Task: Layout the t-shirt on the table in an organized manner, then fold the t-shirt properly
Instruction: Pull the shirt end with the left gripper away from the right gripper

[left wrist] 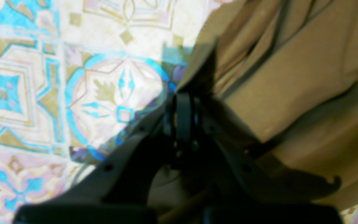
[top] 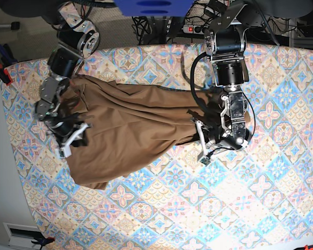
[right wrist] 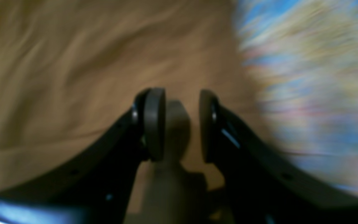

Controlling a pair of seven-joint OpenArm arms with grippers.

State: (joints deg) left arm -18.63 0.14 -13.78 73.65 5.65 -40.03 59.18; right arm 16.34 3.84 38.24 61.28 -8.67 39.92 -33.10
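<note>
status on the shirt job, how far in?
Early, in the layout stage. Done: the t-shirt lies on the table, spread sideways but wrinkled. In hand: the left pincer is shut on a shirt edge; the right pincer is open over the cloth. Left: flattening and every fold.

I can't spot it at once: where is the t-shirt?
In the base view the t-shirt lies stretched across the table, left of centre, between both hands.
</note>
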